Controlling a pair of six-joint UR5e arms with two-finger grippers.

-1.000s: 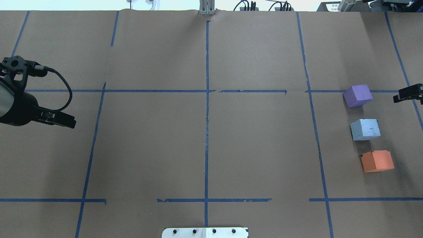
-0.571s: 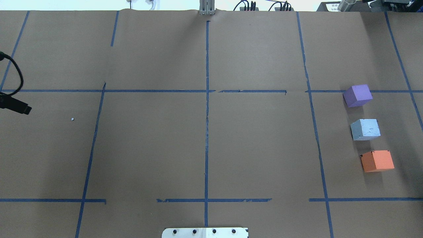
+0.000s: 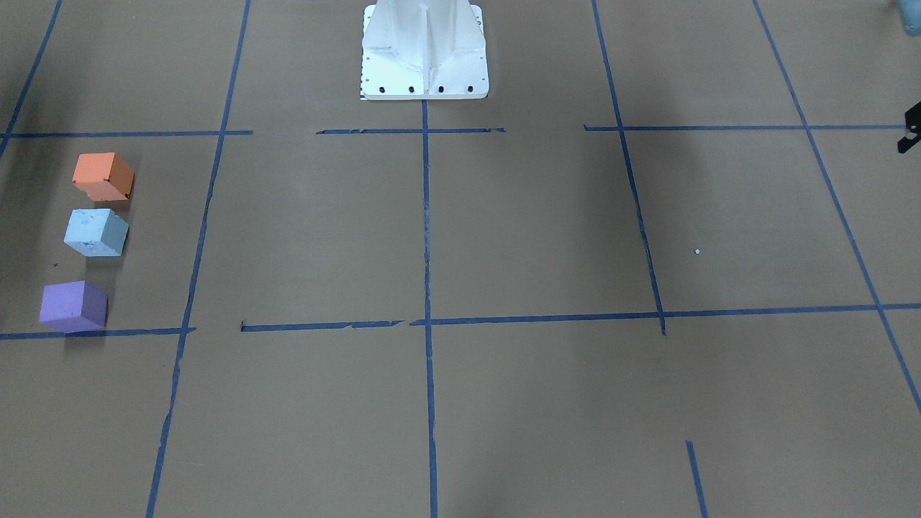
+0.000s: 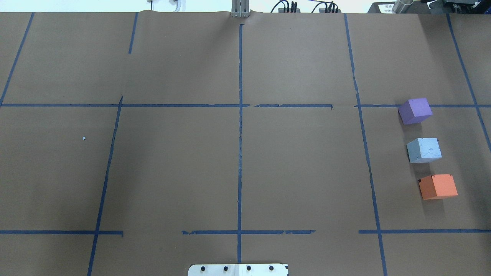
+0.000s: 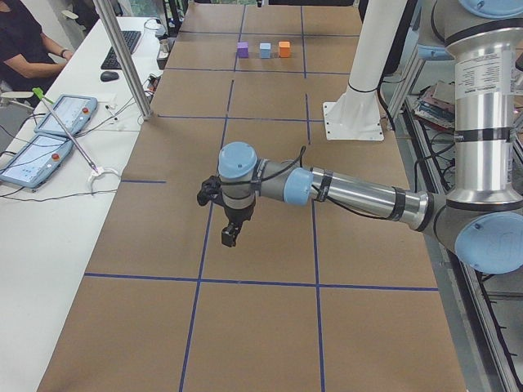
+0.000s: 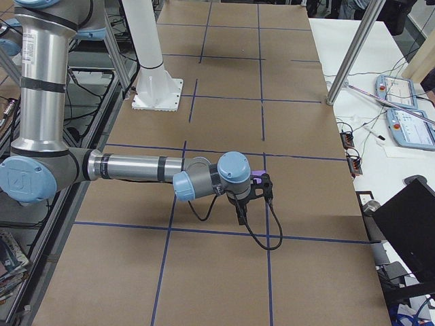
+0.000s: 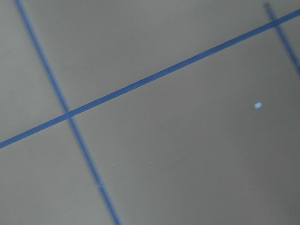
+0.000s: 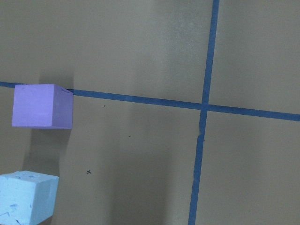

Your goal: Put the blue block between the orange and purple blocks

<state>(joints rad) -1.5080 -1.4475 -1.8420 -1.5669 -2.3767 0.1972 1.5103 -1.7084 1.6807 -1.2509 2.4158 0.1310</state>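
Three cubes stand in a row on the robot's right side of the table: the purple block (image 4: 415, 110) farthest from the robot, the light blue block (image 4: 424, 150) in the middle, and the orange block (image 4: 438, 186) nearest. Small gaps separate them. The front view shows the same row: orange (image 3: 103, 176), blue (image 3: 96, 232), purple (image 3: 73, 306). The right wrist view shows the purple block (image 8: 42, 106) and part of the blue block (image 8: 26, 197). My left gripper (image 5: 230, 238) and right gripper (image 6: 240, 217) hang above the table, outside the overhead view. I cannot tell whether either is open or shut.
Brown paper with a blue tape grid (image 4: 240, 126) covers the table. The robot's white base plate (image 4: 238, 270) sits at the near edge. A tiny pale speck (image 4: 84, 138) lies on the left side. Operator desks with tablets (image 5: 49, 131) flank the far edge.
Both arms have drawn outward and left the overhead view, the left arm to the left, the right arm to the right. The three blocks have not moved.
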